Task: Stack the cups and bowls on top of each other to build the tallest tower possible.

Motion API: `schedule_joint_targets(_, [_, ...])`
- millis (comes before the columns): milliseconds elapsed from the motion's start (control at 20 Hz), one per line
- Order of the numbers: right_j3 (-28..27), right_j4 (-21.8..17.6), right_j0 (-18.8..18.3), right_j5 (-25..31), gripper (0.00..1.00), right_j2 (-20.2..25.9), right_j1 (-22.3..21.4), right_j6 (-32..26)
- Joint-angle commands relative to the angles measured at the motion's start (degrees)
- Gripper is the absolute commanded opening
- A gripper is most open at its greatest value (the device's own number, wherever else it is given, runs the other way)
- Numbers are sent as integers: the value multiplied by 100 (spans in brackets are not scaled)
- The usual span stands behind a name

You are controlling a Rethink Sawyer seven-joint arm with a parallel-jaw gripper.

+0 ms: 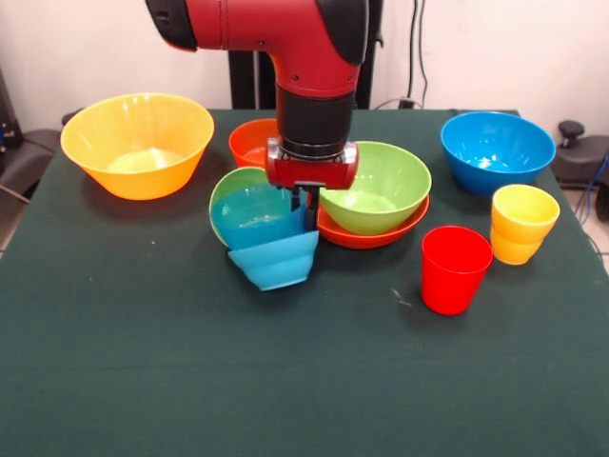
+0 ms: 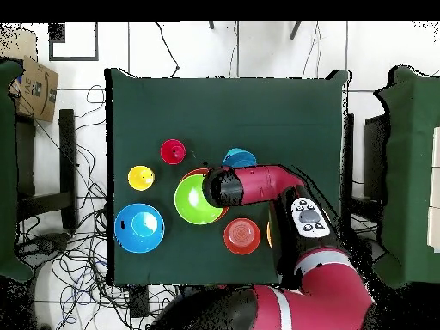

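Observation:
My gripper [image 1: 306,209] comes down at the table's middle and is shut on the rim of a small teal-blue bowl [image 1: 259,219]. That bowl sits nested in a small green bowl [image 1: 230,186], and both are tilted. A light blue stepped bowl [image 1: 279,262] sits right under them; it also shows in the overhead view [image 2: 240,158]. Beside the gripper a larger green bowl [image 1: 376,186] rests in a shallow red-orange bowl [image 1: 366,236]. The red cup [image 1: 455,268] and the yellow cup [image 1: 521,224] stand upright to the right.
A large orange-yellow bowl [image 1: 138,143] stands at the back left and a blue bowl [image 1: 497,150] at the back right. A small red-orange bowl [image 1: 249,143] sits behind the arm. In the overhead view my arm [image 2: 258,185] covers the gripper.

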Motion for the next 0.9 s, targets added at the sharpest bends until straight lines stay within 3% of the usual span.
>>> schedule_joint_targets(50, [-177, 278, 352, -399, 0, -48, 548, 1052])
schedule_joint_targets(500, [-129, 608, 485, -252, 0, -170, 376, 915])
schedule_joint_targets(900, [74, 934, 305, 521, 0, -102, -270, 427])
